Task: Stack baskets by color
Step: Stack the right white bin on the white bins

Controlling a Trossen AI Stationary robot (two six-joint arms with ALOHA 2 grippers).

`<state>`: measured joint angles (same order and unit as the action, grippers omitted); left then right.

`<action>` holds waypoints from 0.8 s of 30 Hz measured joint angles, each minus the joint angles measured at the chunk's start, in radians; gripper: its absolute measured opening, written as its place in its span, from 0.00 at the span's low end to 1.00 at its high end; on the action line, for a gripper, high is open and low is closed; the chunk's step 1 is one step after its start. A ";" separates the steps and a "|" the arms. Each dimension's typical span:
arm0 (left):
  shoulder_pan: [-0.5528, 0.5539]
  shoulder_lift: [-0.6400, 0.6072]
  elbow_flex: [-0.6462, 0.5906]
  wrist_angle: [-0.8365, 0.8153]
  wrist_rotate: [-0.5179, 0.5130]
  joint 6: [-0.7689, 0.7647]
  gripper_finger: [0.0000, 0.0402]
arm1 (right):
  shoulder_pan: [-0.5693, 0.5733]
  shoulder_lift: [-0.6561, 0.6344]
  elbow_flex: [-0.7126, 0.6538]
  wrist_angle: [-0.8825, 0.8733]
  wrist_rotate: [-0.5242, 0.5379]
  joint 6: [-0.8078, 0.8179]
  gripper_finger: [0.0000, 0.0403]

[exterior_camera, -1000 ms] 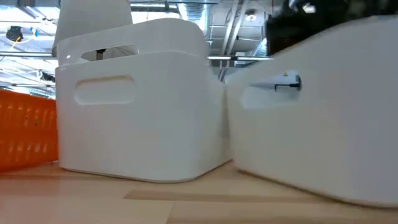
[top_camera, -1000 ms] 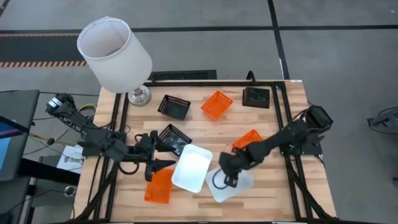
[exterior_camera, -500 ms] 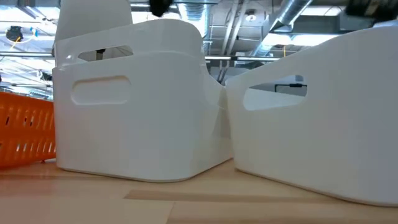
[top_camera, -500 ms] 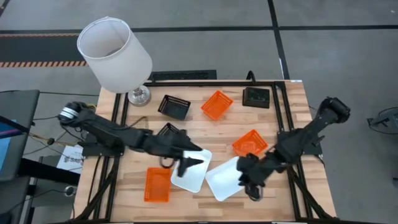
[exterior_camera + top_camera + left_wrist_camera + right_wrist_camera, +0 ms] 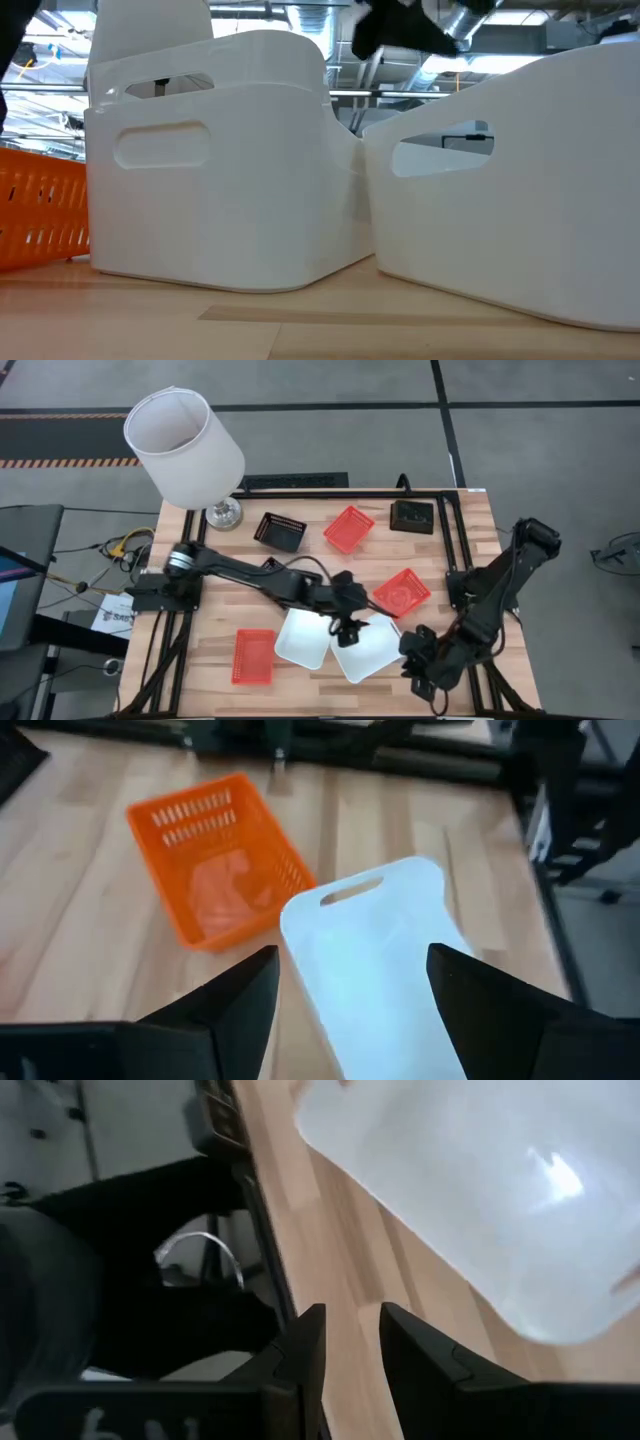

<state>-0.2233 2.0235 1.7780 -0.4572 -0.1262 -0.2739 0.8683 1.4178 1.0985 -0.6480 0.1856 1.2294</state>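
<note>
The table (image 5: 330, 575) is pale wood planks, smooth with a light sheen; the white baskets (image 5: 303, 637) look like smooth, slightly glossy plastic; the orange baskets (image 5: 254, 657) are slotted plastic; the lamp's shade (image 5: 185, 448) looks matt, its base (image 5: 224, 514) shiny metal.

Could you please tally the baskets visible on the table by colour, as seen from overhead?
Orange baskets: 3
Black baskets: 3, one mostly hidden under the left arm
White baskets: 2 visible
Total: 8
</note>
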 joint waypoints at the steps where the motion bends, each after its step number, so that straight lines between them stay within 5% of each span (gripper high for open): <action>1: 0.003 0.025 0.022 -0.011 -0.001 0.001 0.61 | 0.011 0.011 0.000 -0.007 0.000 0.020 0.30; 12: 0.035 0.227 0.134 -0.084 -0.042 0.046 0.61 | 0.113 0.095 0.000 -0.007 0.000 0.194 0.30; 24: 0.025 0.249 0.136 -0.158 -0.055 0.120 0.51 | 0.139 0.091 0.000 -0.011 0.000 0.239 0.30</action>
<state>-0.1978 2.2727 1.9137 -0.6156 -0.1812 -0.1541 1.0069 1.5089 1.0985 -0.6594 0.1860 1.4689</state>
